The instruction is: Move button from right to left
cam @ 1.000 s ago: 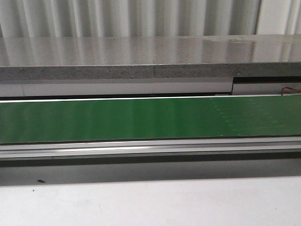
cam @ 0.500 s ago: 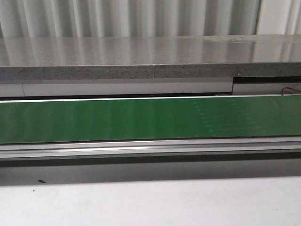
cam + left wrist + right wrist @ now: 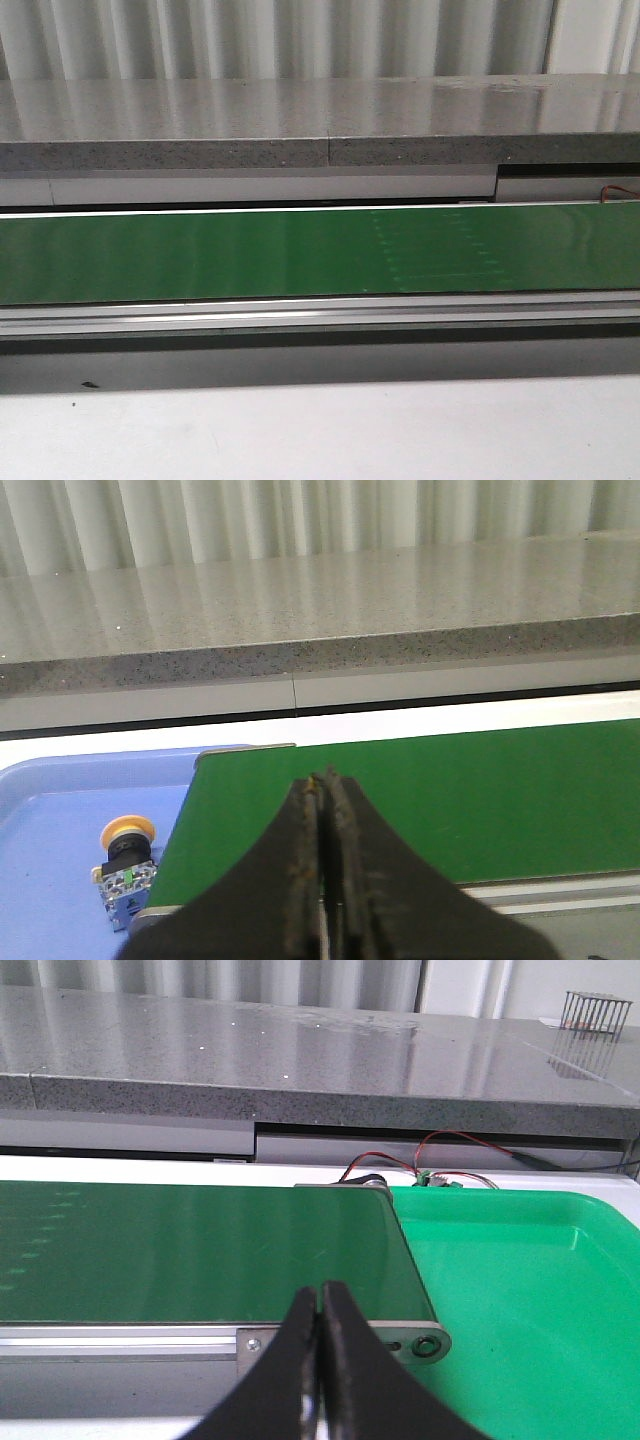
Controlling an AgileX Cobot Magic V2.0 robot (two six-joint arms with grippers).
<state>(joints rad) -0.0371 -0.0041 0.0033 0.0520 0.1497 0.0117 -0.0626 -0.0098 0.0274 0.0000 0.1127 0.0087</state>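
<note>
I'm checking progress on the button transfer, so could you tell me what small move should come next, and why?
Probably none beyond keeping both arms parked. The button already lies in the blue tray by the belt's left end, while the green bin at the right end and the green belt show nothing more to carry. The left gripper and the right gripper are both shut and hold nothing.

1. I see a speckled grey stone counter point(image 3: 320, 125) running the full width.
2. Behind the counter hangs a pale corrugated wall point(image 3: 280, 38).
3. Soft light glints off the counter's top.
</note>
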